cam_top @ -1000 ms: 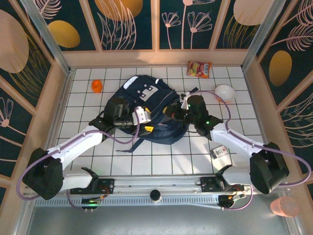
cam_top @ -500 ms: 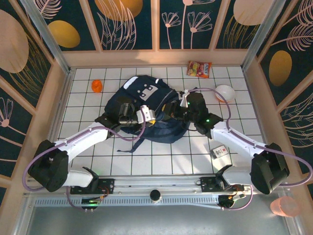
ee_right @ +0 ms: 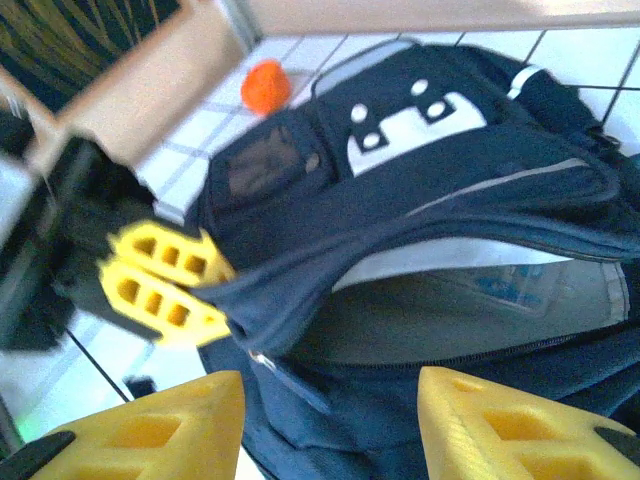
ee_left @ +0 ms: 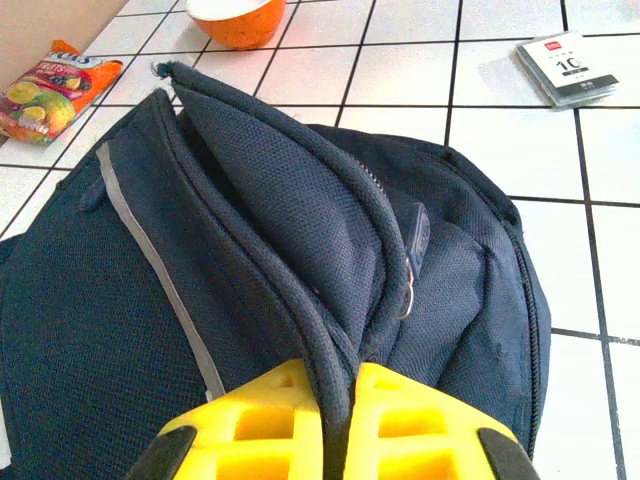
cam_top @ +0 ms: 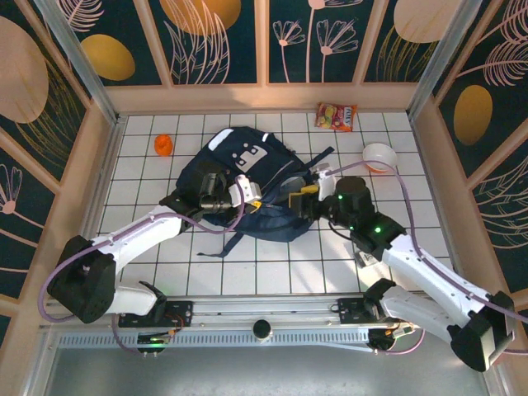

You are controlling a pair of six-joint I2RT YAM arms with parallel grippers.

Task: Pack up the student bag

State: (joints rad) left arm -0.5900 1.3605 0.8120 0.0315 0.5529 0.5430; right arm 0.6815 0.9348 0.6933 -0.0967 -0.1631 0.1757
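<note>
Student bag [cam_top: 266, 216] rim is clamped in the left gripper [ee_left: 340, 400] — a thin hold could slip, closing the mouth just ahead of the empty, spread right gripper [ee_right: 325, 425].

White card [ee_left: 568, 68]: "10" readable, other print too small. Snack packet [ee_left: 45, 95]: lettering blurred.

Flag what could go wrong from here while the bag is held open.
The left gripper pinches just a thin fold at the student bag rim; the fabric could slip out and the mouth close. The right gripper hangs open by the zipper edge; moving in, a finger could snag it.
</note>
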